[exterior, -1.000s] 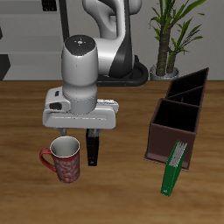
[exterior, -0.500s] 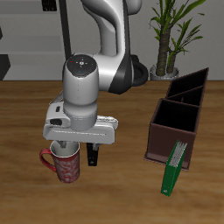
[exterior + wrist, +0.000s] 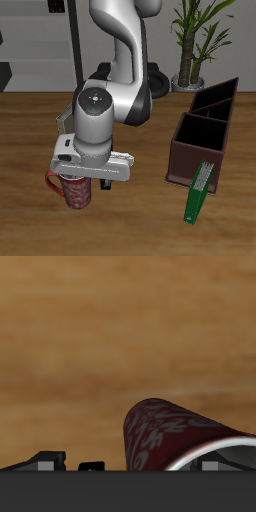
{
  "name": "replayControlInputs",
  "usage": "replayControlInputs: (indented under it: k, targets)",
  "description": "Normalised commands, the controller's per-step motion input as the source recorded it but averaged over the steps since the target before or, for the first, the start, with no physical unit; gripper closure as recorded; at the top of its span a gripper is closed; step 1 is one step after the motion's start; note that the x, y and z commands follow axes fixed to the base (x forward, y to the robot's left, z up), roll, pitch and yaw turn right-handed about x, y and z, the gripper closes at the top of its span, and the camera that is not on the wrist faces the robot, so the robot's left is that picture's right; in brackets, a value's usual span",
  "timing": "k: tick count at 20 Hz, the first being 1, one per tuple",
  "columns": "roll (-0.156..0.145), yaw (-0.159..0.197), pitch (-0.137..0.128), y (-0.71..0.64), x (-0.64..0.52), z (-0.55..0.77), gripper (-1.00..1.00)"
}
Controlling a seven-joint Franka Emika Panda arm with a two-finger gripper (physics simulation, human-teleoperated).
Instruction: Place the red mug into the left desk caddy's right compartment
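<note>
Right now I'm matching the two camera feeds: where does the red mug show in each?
Exterior view: the red mug stands on the table at the lower left, mostly hidden under the gripper.
Wrist view: its speckled side and white rim fill the close foreground.
Shared landmark: the wooden table.

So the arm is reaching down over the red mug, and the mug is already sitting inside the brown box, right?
Not quite. The gripper is indeed down over the red mug, but the mug stands on the bare table, well apart from the left desk caddy. The exterior view shows this; the wrist view shows only wood around the mug.
</note>
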Motion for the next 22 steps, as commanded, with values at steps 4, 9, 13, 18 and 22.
replayControlInputs:
  k: [4,9,13,18,22]
  targets:
    - [-0.035,-0.017,0.025,-0.1,-0.01,-0.16,1.0]
    - [-0.068,-0.012,-0.028,-0.19,-0.07,0.18,1.0]
    - [-0.134,-0.097,-0.135,-0.26,-0.25,0.79,1.0]
    - [0.002,-0.015,-0.07,0.03,-0.24,0.64,1.0]
    - [-0.035,-0.056,-0.024,0.12,-0.36,0.59,1.0]
